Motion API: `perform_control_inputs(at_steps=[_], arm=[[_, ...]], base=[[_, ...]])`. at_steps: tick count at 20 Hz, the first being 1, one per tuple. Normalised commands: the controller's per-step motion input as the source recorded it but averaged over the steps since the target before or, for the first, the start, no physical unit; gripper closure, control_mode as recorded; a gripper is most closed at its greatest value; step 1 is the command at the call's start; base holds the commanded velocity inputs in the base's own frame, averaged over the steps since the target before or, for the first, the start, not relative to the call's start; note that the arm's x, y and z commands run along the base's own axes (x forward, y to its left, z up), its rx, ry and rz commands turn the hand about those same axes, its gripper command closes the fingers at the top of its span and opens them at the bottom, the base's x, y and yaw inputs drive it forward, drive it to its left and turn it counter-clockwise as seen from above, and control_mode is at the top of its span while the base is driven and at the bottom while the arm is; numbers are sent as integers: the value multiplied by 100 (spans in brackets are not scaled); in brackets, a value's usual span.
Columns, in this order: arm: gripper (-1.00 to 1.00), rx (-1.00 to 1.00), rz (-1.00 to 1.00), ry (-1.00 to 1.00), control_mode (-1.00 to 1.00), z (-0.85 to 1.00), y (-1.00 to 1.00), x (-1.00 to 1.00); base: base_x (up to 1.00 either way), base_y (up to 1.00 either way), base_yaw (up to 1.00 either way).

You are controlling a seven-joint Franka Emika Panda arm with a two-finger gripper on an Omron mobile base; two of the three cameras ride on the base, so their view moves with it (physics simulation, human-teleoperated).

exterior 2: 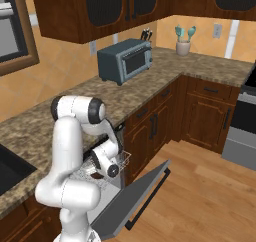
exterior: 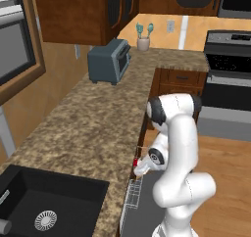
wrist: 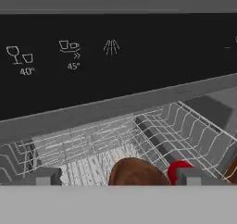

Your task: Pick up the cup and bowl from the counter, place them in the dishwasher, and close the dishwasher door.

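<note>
In the hand view my gripper (wrist: 119, 177) is open over the dishwasher's white wire rack (wrist: 92, 144), its fingertips (wrist: 46, 176) spread wide. The dark brown bowl (wrist: 136, 172) lies in the rack just below and between them, with a gap on its left side. The red cup (wrist: 178, 169) sits in the rack right beside the bowl, partly behind the right fingertip. Above is the dishwasher's black control strip (wrist: 115, 56). The dishwasher door (exterior 2: 135, 196) hangs open below the granite counter (exterior 2: 150, 81). A bit of the red cup (exterior: 136, 161) shows past the arm.
A grey toaster oven (exterior: 109, 60) and a beige utensil holder (exterior: 143, 42) stand far back on the counter. A black sink (exterior: 44, 206) is at the near left, a steel range (exterior: 228, 84) at the right. Wooden floor (exterior 2: 210, 186) lies beyond the open door.
</note>
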Motion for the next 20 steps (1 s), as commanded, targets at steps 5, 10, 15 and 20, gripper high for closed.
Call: perform_control_inputs(at_steps=[5, 10, 15, 20], arm=[[-100, 0, 0, 0, -100, 100, -68, -26], [-100, -9, -7, -8, -100, 100, -73, -5], [-100, 0, -10, 12, -100, 100, -60, -45], [-100, 18, -13, 30, -100, 100, -48, -47]], base=[[0, 0, 0], [0, 0, 0], [0, 0, 0], [0, 0, 0]])
